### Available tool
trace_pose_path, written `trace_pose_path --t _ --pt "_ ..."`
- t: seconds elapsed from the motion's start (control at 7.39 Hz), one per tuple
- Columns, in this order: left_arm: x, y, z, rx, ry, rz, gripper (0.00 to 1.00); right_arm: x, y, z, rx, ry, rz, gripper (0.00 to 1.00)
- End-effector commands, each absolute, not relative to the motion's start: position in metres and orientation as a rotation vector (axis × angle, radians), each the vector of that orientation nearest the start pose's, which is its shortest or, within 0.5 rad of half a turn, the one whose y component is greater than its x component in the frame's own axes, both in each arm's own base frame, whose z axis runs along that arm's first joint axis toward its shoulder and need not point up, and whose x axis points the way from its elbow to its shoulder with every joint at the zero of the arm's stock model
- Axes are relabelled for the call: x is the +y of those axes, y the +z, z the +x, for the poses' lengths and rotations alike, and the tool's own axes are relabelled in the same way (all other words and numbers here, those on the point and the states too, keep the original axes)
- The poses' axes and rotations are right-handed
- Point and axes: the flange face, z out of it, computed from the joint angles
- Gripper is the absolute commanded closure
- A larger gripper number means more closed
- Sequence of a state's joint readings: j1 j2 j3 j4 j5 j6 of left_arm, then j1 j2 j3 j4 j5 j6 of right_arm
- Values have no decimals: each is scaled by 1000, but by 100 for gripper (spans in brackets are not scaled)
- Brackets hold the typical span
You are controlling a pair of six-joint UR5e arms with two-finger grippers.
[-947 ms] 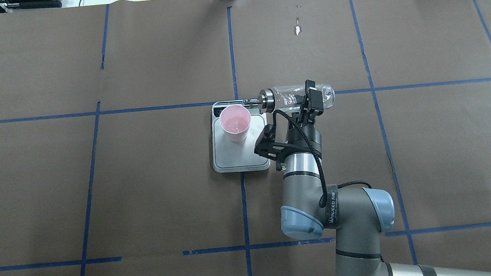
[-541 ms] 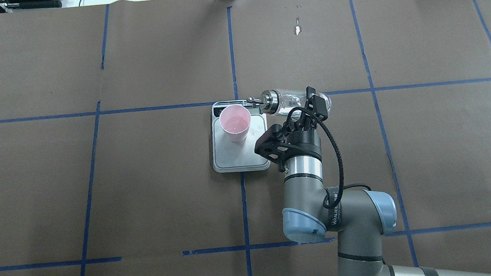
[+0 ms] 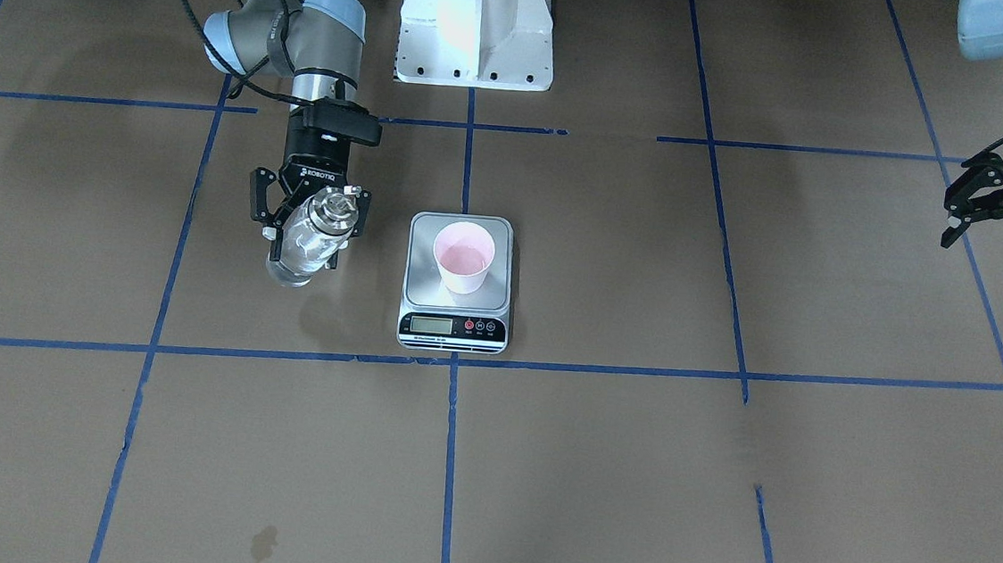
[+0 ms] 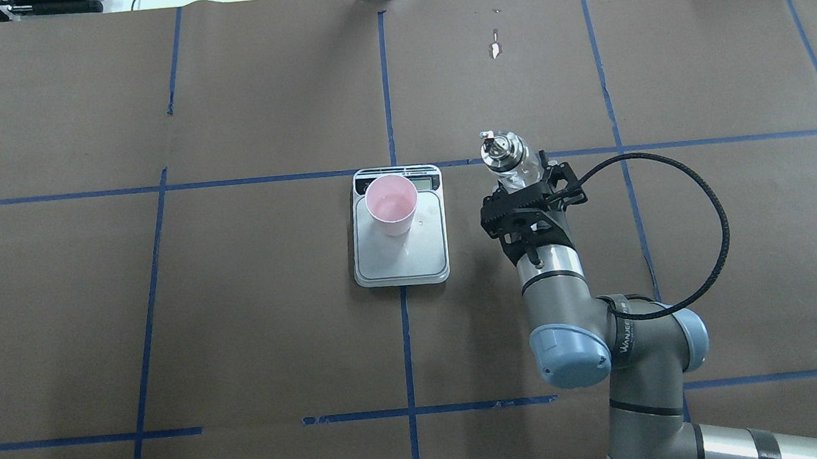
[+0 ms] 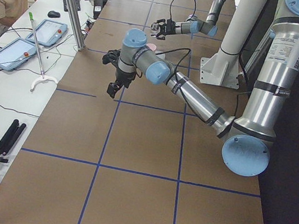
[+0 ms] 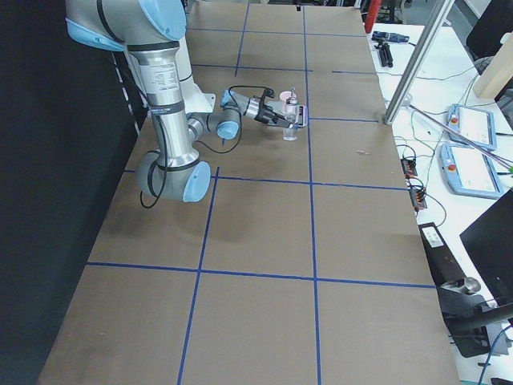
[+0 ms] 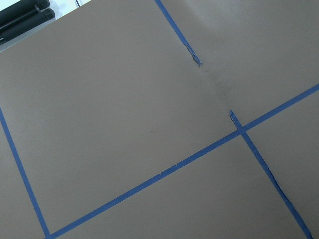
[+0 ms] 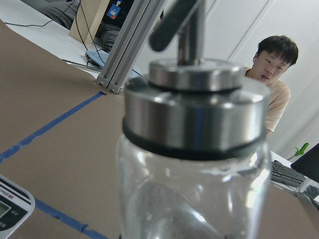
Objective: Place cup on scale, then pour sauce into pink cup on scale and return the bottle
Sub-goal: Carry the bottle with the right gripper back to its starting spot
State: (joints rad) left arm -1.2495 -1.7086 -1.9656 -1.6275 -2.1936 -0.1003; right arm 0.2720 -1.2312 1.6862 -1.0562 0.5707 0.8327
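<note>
On my feed I list:
- small clear glass cylindrical bottle [image 3: 300, 248], smooth and glossy
- its silver metal cap [image 8: 195, 107], polished and bright
- small pale pink cup [image 3: 463, 265], matt and plastic-looking
- flat rectangular scale [image 3: 419, 275], satin steel platform
- worktop [image 3: 630, 471], matt brown paper with blue tape lines [image 3: 602, 365]

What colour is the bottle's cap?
Shiny silver; the cap shows best in the right wrist-mounted view.
</note>
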Motion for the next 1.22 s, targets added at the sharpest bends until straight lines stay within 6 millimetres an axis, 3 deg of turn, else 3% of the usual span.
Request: trace_pose_path --t 0.0,0.27,0.54,0.81,1.08 --pt "-521 390 94 716 395 445 0 -361 389 -476 -419 215 1171 100" --pt "-519 368 88 685 311 484 0 -359 427 -442 -512 272 1153 100" --pt "-516 364 87 674 304 495 0 -353 450 -426 -564 325 1142 100" --pt "-517 362 86 675 303 498 0 -349 467 -417 -619 357 1144 100" --pt "-516 360 86 675 304 503 0 -349 515 -426 -652 370 1148 100"
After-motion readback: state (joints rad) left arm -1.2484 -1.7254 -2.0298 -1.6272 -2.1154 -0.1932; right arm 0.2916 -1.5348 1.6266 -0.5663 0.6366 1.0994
